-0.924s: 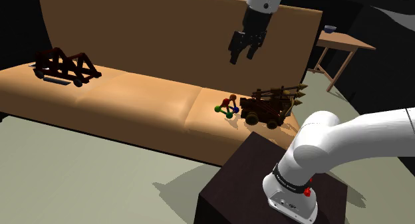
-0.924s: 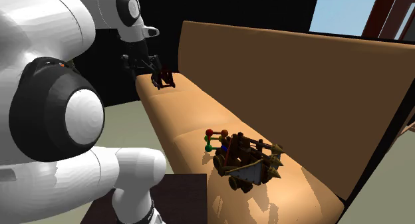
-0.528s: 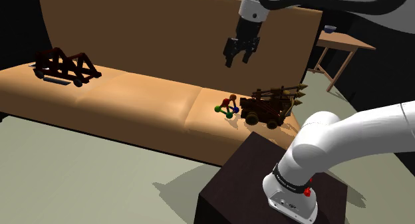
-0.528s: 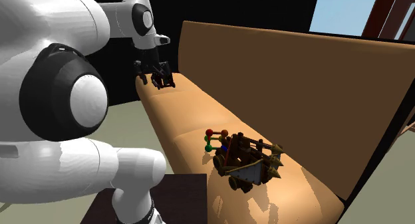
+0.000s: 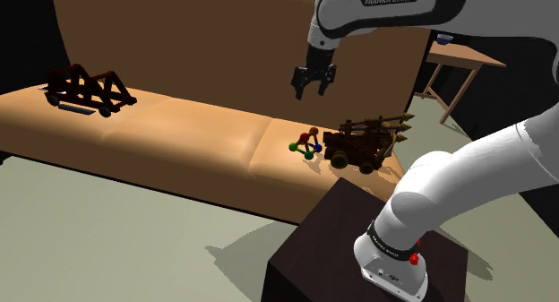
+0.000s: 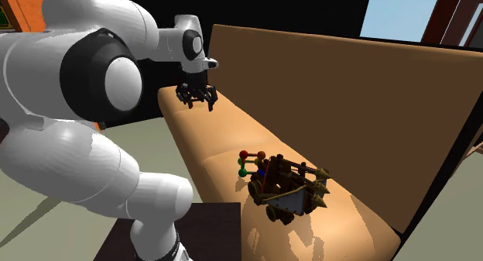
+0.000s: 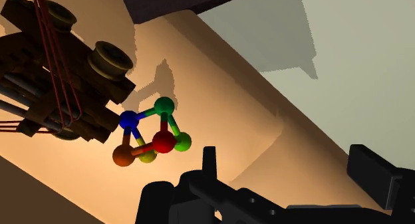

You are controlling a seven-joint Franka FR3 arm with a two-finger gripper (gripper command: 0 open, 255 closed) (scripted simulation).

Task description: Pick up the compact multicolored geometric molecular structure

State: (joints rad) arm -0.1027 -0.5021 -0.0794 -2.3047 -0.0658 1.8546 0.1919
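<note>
Released and empty, the tool (image 5: 313, 90) (image 6: 197, 104) (image 7: 292, 169) is hanging in the air in front of the sofa's backrest, its two black fingers standing apart and gripping nothing. It is pointing down and is well apart from everything on the seat.

The sofa (image 5: 179, 130) (image 6: 224, 128) (image 7: 219, 90) is long and tan-orange, with a tall plain back and three seat cushions. The molecular structure (image 5: 306, 145) (image 6: 249, 163) (image 7: 151, 133) is sitting on the cushion at the shoulder view's right, close to the seat's near edge. It is a small cluster of red, green, blue, orange and yellow balls joined by short rods. In the wrist view its blue ball is lying right against the wooden cart (image 5: 363, 141) (image 6: 288, 186) (image 7: 53, 76), a dark brown wheeled model with spiked beams, standing just beside it on the shoulder view's right. A second dark model (image 5: 88, 87) is resting on the far-left cushion, well apart from both.

A pale grey-green floor (image 5: 107, 228) is running in front of the sofa, carrying the arm's shadow. The dark stand (image 5: 322, 255) is sitting near the sofa's right end. Beyond that end a small wooden tabletop (image 5: 461, 56) on slanted legs is carrying a little bowl (image 5: 444, 38). A black area is showing behind the sofa's back, and in the second exterior view a brown-framed window (image 6: 402, 15) is showing pale blue at the upper right.
</note>
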